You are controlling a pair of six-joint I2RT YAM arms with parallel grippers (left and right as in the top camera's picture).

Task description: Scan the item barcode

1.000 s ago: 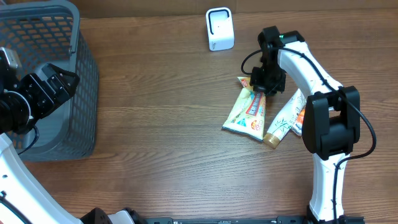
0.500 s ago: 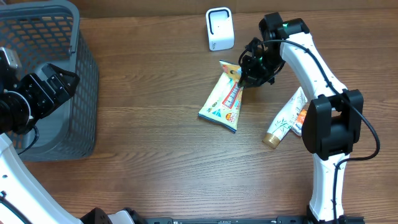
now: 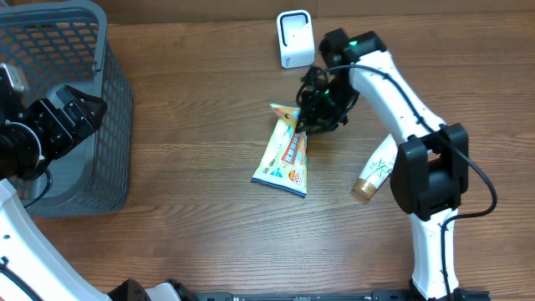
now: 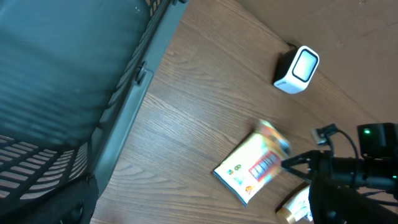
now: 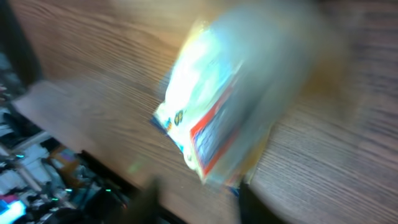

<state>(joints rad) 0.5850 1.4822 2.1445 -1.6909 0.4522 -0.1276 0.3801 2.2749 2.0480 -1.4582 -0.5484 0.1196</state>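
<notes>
Packet (image 3: 282, 155) on the wood-grain table (image 3: 192, 201), long axis slanted, top corner right at the right gripper (image 3: 311, 114). Remainder of packet stretched away from that gripper toward the near table edge. Yellow-green print, red band across the middle. Contact with the tips not resolvable from overhead; right wrist view just a blurred packet (image 5: 217, 118) over wood. Cannot tell if right jaws pinching it or spread.

Left gripper (image 3: 90, 113) over the grey mesh basket (image 3: 109, 58), jaws spread wide, nothing between them. Well apart from the packet.

Surface: brown plank-pattern tabletop, matte. Pale strip beyond the far edge.

Around the right gripper:
- White barcode scanner (image 3: 294, 38) just beyond it, toward the far edge, upright, near but not touching.
- Bamboo-print tube (image 3: 374, 170) on the arm-base side, partly hidden under the white forearm, apart from the packet.
- Bare wood on the basket side, wide open stretch between packet and basket wall.
- Bare wood toward the near edge past the packet's lower end.

Left wrist view: basket rim (image 4: 127, 118) close, then open table, packet (image 4: 252, 169) and scanner (image 4: 297, 68) far off, right gripper's dark body at the packet's end.
</notes>
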